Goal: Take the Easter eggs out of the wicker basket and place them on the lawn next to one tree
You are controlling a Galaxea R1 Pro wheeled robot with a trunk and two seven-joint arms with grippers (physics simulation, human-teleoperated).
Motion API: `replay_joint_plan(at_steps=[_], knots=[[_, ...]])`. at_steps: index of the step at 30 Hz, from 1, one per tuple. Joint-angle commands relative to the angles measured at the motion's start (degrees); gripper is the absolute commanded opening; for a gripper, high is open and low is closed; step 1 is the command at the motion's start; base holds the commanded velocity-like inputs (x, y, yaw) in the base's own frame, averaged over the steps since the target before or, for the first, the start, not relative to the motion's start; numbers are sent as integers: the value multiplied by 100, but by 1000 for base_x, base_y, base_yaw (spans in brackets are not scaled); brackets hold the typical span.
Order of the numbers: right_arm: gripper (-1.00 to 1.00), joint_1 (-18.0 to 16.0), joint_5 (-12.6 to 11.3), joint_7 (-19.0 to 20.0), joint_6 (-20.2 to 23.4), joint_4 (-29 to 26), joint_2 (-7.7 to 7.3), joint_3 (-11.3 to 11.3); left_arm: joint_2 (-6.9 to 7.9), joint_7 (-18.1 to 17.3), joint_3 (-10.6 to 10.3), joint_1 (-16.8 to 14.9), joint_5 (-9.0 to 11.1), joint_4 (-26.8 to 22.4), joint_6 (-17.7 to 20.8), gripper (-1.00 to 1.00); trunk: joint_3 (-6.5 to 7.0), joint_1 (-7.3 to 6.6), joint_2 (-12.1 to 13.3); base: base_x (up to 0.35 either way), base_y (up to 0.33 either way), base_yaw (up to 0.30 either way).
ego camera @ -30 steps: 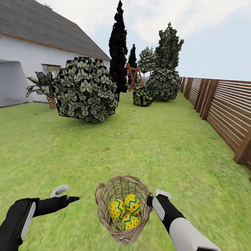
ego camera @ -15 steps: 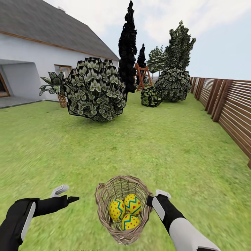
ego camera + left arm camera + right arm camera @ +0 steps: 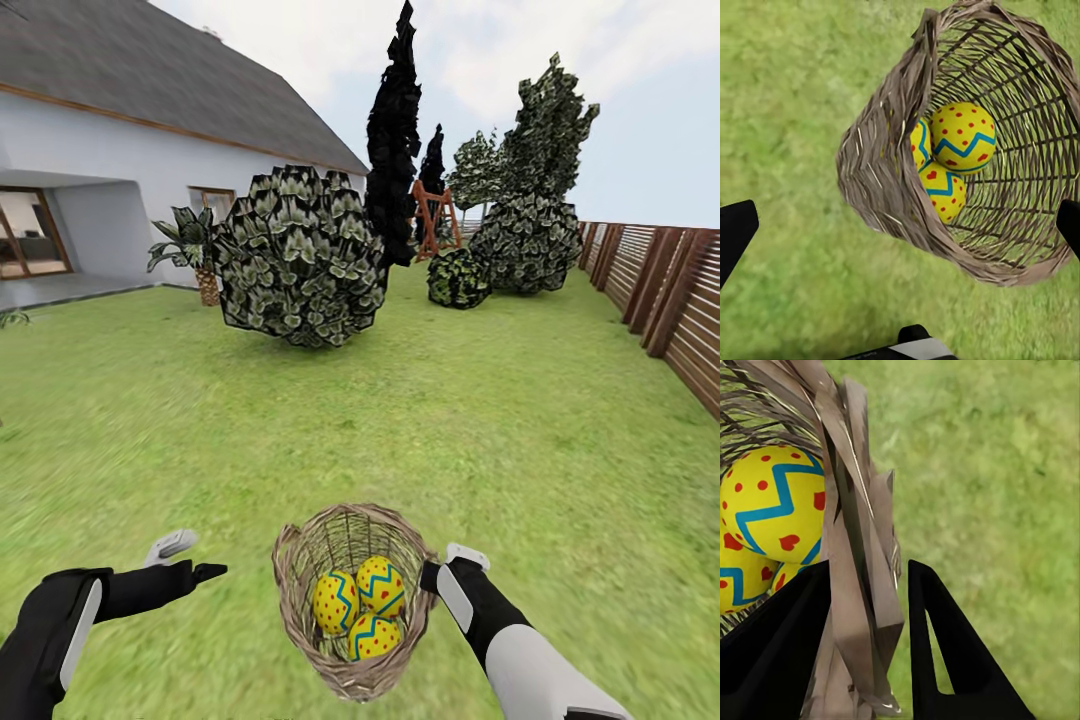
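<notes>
The wicker basket (image 3: 300, 600) hangs tilted just in front of me over the lawn (image 3: 450, 400). My right gripper (image 3: 432, 575) is shut on its rim (image 3: 859, 547), one finger inside and one outside. Three yellow Easter eggs (image 3: 380, 585) (image 3: 335, 602) (image 3: 372, 637) with red dots and blue zigzags lie together in the basket, as the left wrist view (image 3: 961, 137) and the right wrist view (image 3: 772, 502) also show. To the left of the basket my left gripper (image 3: 192, 560) is open and holds nothing. A speckled-leaf tree (image 3: 550, 120) rises far ahead on the right.
A big round shrub (image 3: 300, 255) stands ahead left of centre, with a short palm (image 3: 195, 250) beside it and the white house (image 3: 100, 190) behind. A thin black tree (image 3: 395, 130) and smaller shrubs (image 3: 458, 277) are farther back. A brown slatted fence (image 3: 680, 300) lines the right.
The whole view has swung left, so house, shrubs and fence slid to the right in the picture. Basket, eggs and both arms keep their places relative to me.
</notes>
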Motion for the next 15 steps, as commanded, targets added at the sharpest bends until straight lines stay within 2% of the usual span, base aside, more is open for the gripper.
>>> replay_joint_plan(at_steps=[1, 15], knots=[[-100, -4, -78, -33, 5, -17, 3, -10, -2, -33, 8, -8, -19, -1, 38, 100, -14, 4, -15, 0, 0, 171], [-100, -6, -78, -33, 8, -17, 3, -12, -2, -33, 7, -8, -19, -1, 45, 100, -14, 4, -15, 2, 0, 171]])
